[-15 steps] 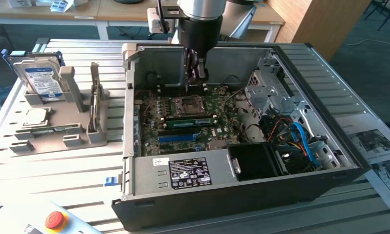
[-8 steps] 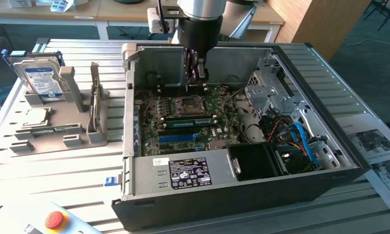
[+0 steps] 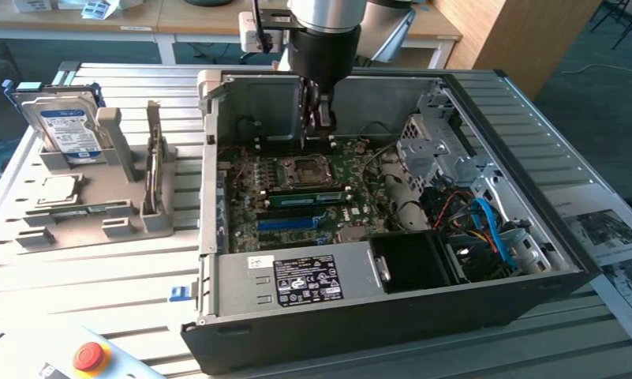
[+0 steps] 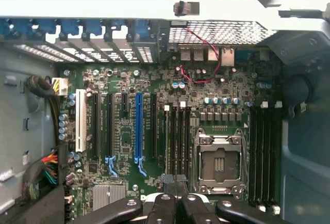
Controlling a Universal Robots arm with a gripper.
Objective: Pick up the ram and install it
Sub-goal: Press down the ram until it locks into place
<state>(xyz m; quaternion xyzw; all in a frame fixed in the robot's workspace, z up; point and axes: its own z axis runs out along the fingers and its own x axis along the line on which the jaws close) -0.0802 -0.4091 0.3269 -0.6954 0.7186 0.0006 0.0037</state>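
Pressure is what matters most here, as I judge it. My gripper hangs inside the open computer case, low over the far part of the motherboard, with its fingers pressed together; I cannot tell whether anything thin is caught between them. The ram, as I read it, is the long green stick lying along a slot just beside the processor socket, on the socket's near side in the exterior view and apart from my tips. If it needs seating, I would set my closed tips squarely on its top edge, push straight down without tilting, and keep the load even along its length so both end clips can catch. I would stay clear of the socket's bare contacts and the blue slot.
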